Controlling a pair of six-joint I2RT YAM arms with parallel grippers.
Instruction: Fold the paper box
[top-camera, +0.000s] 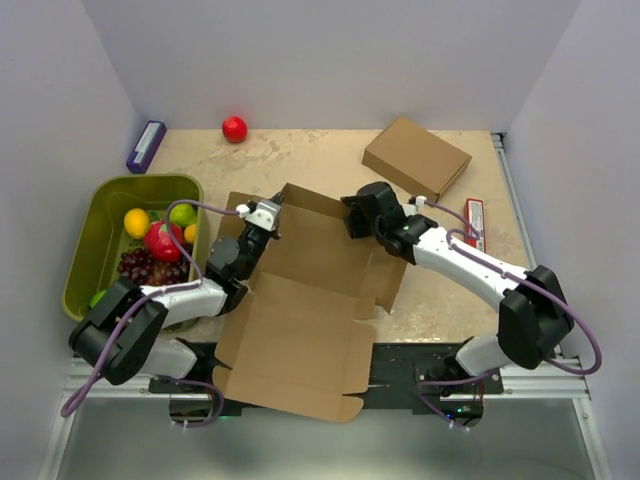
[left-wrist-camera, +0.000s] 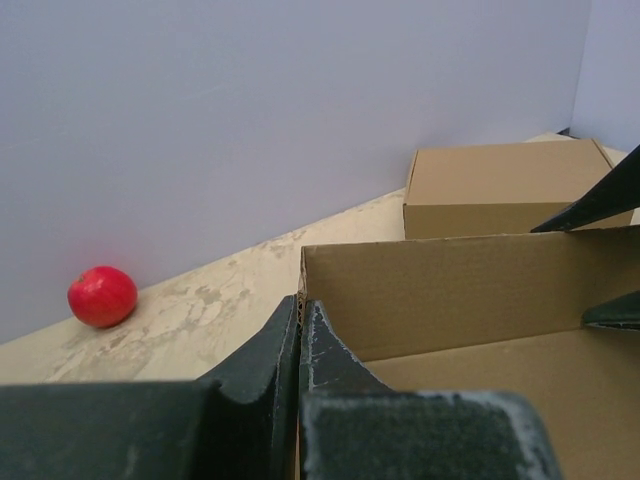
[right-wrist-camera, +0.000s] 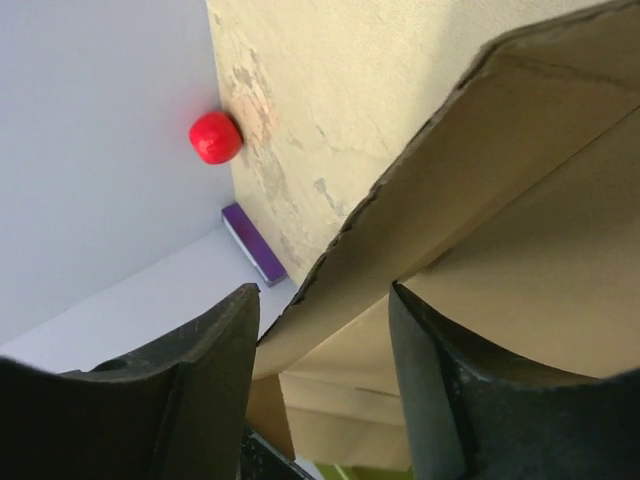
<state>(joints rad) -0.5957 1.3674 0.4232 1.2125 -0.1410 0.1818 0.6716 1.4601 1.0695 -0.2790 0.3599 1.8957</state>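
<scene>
Paper box (top-camera: 300, 310) half-formed at middle of bench (top-camera: 300, 160), near flap overhanging near edge, left claw (left-wrist-camera: 300, 315) pinched shut on its left wall, right claw (right-wrist-camera: 325, 300) part open astride its far wall

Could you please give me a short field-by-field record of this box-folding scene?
paper box: partly folded, far wall raised, near panel and flaps lying flat
left gripper: shut on the box's left wall edge
right gripper: open, astride the box's raised far wall
second carton: fully formed, far right, apart from the box
red apple: far side, left of centre
green bin: left side, holding fruit
</scene>
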